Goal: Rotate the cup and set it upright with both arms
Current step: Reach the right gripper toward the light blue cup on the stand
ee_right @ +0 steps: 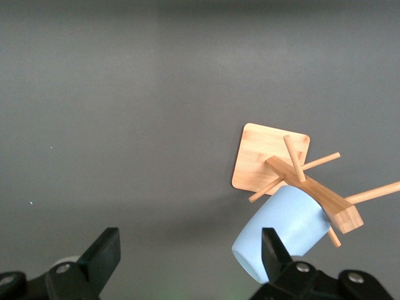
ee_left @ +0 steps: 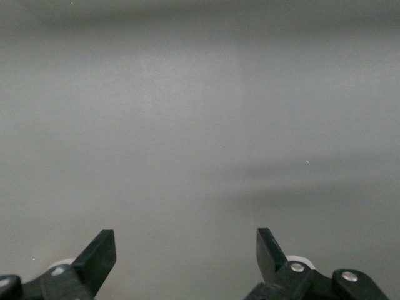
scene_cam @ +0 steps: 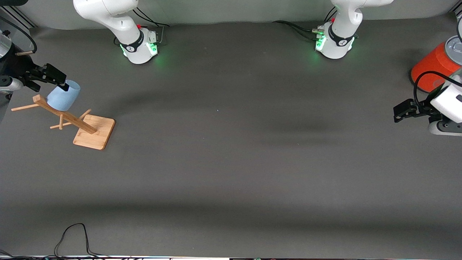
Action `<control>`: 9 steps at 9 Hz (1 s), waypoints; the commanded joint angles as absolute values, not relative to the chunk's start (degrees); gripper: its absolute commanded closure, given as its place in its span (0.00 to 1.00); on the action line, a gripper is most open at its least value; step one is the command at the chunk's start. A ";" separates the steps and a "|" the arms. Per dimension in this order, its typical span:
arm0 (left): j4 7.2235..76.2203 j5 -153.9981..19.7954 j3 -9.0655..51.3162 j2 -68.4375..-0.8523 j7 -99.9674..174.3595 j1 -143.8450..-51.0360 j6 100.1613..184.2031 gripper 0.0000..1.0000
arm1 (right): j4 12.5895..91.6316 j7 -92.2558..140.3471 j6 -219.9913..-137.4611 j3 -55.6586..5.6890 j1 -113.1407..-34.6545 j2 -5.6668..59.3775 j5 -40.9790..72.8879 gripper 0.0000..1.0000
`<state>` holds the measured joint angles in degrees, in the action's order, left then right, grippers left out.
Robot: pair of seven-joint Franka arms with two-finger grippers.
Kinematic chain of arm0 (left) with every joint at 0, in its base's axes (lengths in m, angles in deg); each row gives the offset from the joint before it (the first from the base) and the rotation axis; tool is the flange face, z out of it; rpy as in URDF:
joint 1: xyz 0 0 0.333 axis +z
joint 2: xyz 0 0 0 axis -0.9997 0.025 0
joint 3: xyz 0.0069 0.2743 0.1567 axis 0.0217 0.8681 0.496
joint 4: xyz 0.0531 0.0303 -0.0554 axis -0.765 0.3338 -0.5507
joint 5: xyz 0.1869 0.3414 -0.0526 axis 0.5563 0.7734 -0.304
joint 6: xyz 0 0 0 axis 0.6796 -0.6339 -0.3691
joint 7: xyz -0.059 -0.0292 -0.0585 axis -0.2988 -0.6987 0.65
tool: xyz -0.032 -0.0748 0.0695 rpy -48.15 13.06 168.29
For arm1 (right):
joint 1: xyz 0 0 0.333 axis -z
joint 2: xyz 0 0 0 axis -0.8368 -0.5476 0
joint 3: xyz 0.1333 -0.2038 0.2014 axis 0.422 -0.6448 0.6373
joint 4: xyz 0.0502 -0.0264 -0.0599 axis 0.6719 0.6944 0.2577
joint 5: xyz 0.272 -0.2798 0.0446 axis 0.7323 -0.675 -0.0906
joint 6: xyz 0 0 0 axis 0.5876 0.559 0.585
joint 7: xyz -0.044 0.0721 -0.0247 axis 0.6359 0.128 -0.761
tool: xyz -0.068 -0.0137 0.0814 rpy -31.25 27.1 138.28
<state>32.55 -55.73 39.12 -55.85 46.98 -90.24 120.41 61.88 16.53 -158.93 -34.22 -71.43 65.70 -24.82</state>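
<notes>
Pale-blue plastic, the cup point(scene_cam: 64, 95) hangs tilted on a peg of the wooden rack point(scene_cam: 74, 121) at the right arm's end of the table, so it must come off before it can be turned upright. The right gripper point(scene_cam: 57, 82) is high above the cup, jaws wide apart, gripping nothing. The left gripper point(scene_cam: 399, 115) waits open and empty near the orange can point(scene_cam: 433, 65), probably for the handover.

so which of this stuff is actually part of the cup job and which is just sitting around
Part of the job:
- cup, hung tilted on the wooden rack
- right tool, open above the cup
- left tool, open, waiting at the left arm's end of the table

Just there:
- wooden rack, holding the cup on a peg
- orange-red can, beside the left tool
- table
</notes>
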 commanded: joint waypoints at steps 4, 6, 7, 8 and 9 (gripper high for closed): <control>33.94 -56.00 39.28 -57.37 47.60 -90.15 121.00 0.00 | 59.26 -14.47 -148.90 -39.82 -69.90 64.03 -16.86 0.00; 33.94 -56.00 39.28 -57.37 47.60 -90.15 121.00 0.00 | 62.49 -23.07 -148.88 -43.68 -69.28 64.20 -17.11 0.00; 33.94 -56.00 39.28 -57.37 47.60 -90.15 121.00 0.00 | 64.95 -22.74 -150.54 -47.88 -69.28 64.29 -17.11 0.00; 33.94 -56.00 39.28 -57.28 47.60 -90.15 121.00 0.00 | 67.67 -22.56 -153.25 -49.14 -69.28 64.47 -17.55 0.00; 33.94 -56.00 39.28 -57.28 47.60 -90.15 121.00 0.00 | 71.44 -20.30 -157.11 -51.16 -69.19 64.56 -17.55 0.00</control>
<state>32.58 -55.73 39.19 -55.92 47.04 -90.15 120.41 67.31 -20.77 -153.26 -49.96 -69.22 63.96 -18.19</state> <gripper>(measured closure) 0.000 0.000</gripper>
